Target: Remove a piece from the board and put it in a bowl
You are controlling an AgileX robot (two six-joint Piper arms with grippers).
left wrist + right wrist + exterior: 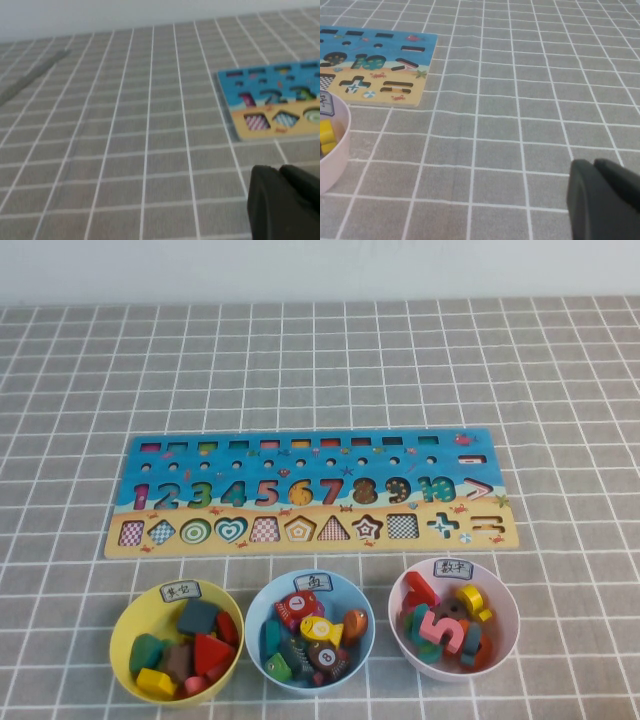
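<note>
High view, red 7 (331, 490) not inset, left tool (280, 172), right tool (594, 164) off-board

Both grippers show matte black, rounded fingers (280, 200) (600, 195).

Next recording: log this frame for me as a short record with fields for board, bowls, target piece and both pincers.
board: puzzle board flat on the checked cloth, behind the bowls
bowls: yellow bowl on the left, light blue bowl in the middle, pink bowl on the right, all holding pieces
piece: red 7 not in its recess on the board
left pincer: shut, off the board's left end
right pincer: shut, right of the pink bowl
</note>
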